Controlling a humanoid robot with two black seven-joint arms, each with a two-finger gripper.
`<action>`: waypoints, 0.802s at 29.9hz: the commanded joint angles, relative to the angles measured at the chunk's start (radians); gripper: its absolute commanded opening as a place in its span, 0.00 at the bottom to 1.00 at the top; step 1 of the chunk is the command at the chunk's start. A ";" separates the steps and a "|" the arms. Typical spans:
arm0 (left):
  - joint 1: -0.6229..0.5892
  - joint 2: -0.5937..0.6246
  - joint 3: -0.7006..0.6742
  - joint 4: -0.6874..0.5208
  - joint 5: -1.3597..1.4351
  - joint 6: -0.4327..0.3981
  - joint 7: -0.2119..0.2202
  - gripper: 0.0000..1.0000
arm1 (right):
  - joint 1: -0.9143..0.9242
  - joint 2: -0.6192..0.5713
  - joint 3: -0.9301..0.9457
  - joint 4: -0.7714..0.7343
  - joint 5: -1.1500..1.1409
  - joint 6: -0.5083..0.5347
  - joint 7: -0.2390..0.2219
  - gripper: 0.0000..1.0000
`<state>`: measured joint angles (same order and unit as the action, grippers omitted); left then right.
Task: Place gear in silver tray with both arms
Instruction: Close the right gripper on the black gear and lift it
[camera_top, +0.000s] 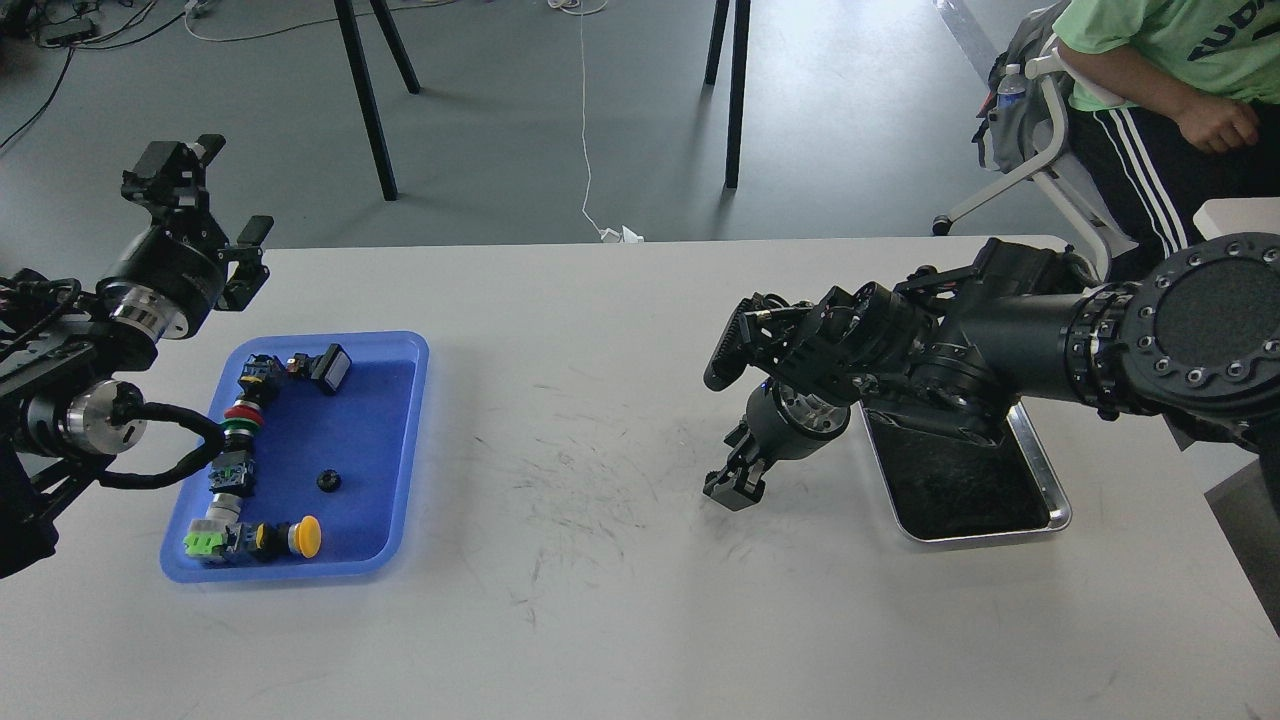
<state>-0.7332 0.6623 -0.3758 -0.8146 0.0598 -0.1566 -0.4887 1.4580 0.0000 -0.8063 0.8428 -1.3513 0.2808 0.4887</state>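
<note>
The gear (328, 481) is a small dark toothed piece lying on the bare floor of the blue tray (400, 440), a little toward that tray's near right part and apart from everything else in it; it is too small to make out more than its round shape. Along the blue tray's left wall runs a line of push-button parts, with a black switch (331, 366) near the far edge, a red and green ringed piece (241, 418) in the middle and a yellow button (306, 537) by the near edge. The blue tray sits near the bench's (600, 600) left edge.

The silver tray (1040, 470) lies well apart from it, near the right edge of the bench. Its far end and part of its dark bottom are hidden under the right arm, so only the near half and the right rim show clearly.

The right pincer (733, 488) hangs just left of the silver tray, tipped down toward the bench top. It is seen dark and nearly end-on; I cannot tell how far its fingers are parted, and nothing shows in them. The arm behind it is cut off at the right edge of the view.

The left pincer (212, 190) is raised beyond the far left corner of the blue tray, over the bench's far left edge. Its fingers stand wide apart and empty. The arm's lower parts and a black cable overlap the blue tray's left wall.
</note>
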 joint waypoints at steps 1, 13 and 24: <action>0.000 0.002 0.000 0.000 0.000 0.000 0.000 0.98 | 0.001 0.000 0.002 0.004 0.001 0.000 0.000 0.67; 0.008 0.006 -0.002 0.000 0.000 -0.009 0.000 0.98 | -0.013 0.000 0.002 -0.001 -0.002 0.000 0.000 0.65; 0.017 0.017 -0.009 0.000 0.000 -0.014 0.000 0.98 | -0.021 0.000 -0.001 -0.007 -0.008 0.000 0.000 0.59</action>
<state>-0.7167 0.6792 -0.3845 -0.8147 0.0597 -0.1701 -0.4887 1.4375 0.0000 -0.8052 0.8361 -1.3560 0.2807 0.4887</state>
